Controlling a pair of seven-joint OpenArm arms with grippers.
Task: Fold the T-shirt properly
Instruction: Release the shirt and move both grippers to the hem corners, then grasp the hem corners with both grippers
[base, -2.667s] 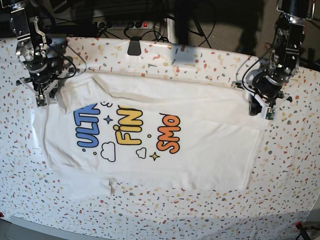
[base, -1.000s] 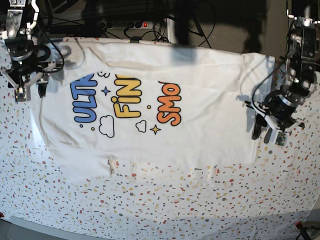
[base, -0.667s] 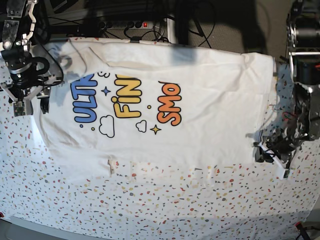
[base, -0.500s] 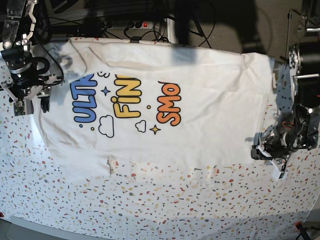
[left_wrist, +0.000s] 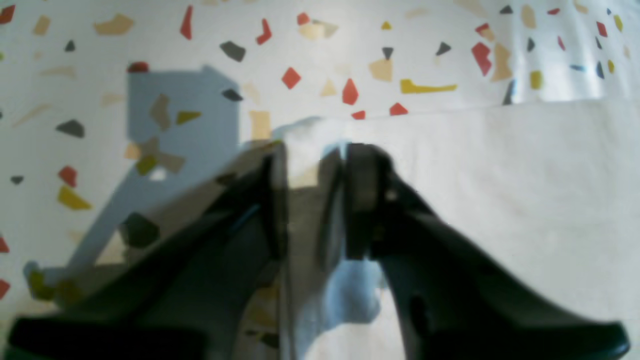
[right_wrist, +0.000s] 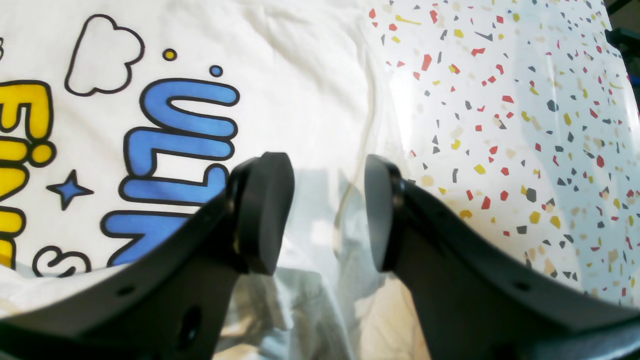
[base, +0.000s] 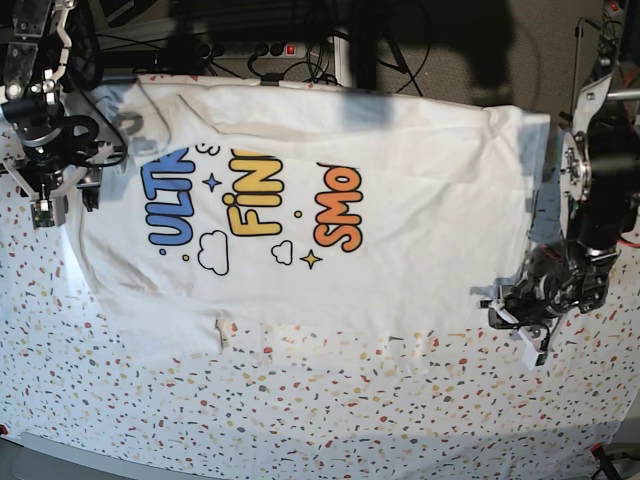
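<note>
The white T-shirt (base: 400, 250) lies print up, its back part folded over some of the print, on the speckled tablecloth (base: 300, 410). My left gripper (base: 505, 318) is down at its front right corner. In the left wrist view the jaws of this gripper (left_wrist: 312, 195) stand narrow with the corner of the T-shirt (left_wrist: 525, 175) pinched up between them. My right gripper (base: 62, 205) hovers open at the shirt's left edge beside the blue lettering. The right wrist view shows its fingers (right_wrist: 265, 210) apart above the T-shirt (right_wrist: 300, 75), holding nothing.
Speckled tablecloth (right_wrist: 500, 125) shows at the front, left and right of the shirt, widest toward the front edge. Behind the table run a power strip (base: 250, 48) and dark cables. The left arm's body (base: 595, 190) stands over the table's right side.
The left gripper dropped along the shirt's right edge to its front corner and its jaws opened from fully shut. The shirt's top half was spread out earlier. The right gripper has risen and moved sideways.
</note>
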